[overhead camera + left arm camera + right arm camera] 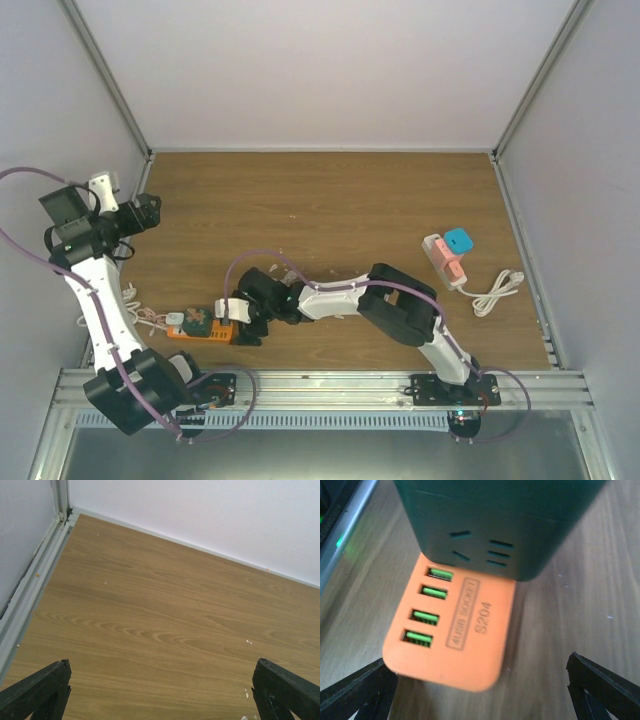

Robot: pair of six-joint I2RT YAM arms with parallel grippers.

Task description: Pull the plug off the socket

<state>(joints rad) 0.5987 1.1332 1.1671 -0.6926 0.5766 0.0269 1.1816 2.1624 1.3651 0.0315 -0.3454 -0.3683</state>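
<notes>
Orange power strip [455, 645] lies between the wide-open jaws of our right gripper [476, 664]; we judge this the approach. Next, close on the dark green plug [500, 525]. Left gripper [161, 664] stands open, empty.

Wooden table [330, 200]: orange socket [190, 334] near-left, pink power strip [442, 255] right.

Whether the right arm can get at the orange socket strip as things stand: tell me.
Likely yes. The right pincer hangs close at the USB end of the orange socket strip, open wider than that end, and the wrist view shows nothing between the two.
</notes>
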